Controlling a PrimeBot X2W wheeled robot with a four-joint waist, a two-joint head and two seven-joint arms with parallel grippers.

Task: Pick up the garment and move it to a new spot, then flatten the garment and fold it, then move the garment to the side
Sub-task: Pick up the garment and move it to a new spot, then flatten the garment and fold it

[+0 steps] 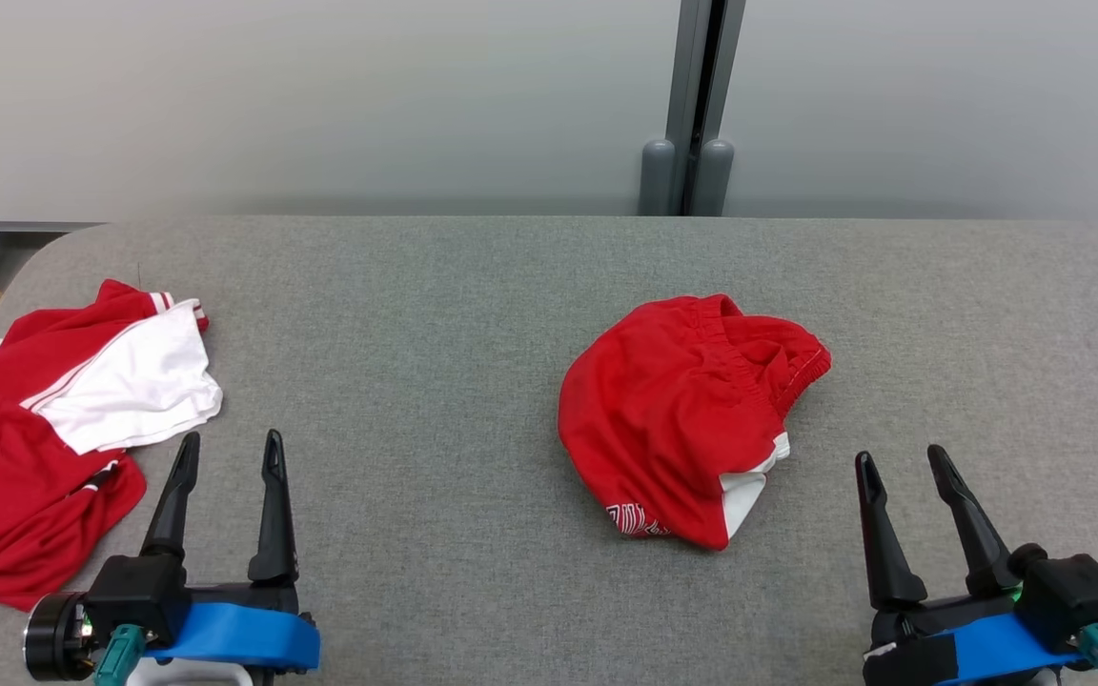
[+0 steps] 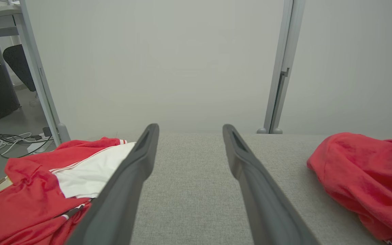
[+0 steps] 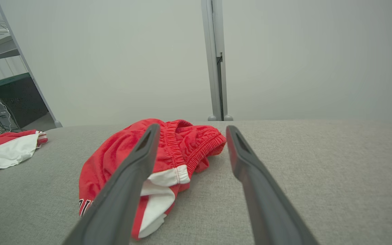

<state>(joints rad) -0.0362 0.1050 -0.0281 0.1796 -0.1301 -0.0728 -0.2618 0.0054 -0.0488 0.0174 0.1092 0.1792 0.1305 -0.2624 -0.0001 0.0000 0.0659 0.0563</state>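
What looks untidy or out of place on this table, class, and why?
The red shorts lie crumpled in a heap in the middle of the table, waistband bunched, a white panel showing. A second garment, red and white, lies rumpled at the left edge. Neither is flat or folded.

Red-white garment (image 1: pixel 687 419) — grey table (image 1: pixel 473 314).

white lettering (image 1: pixel 633 519) on the red shorts (image 1: pixel 673 410) is cut off, unreadable.
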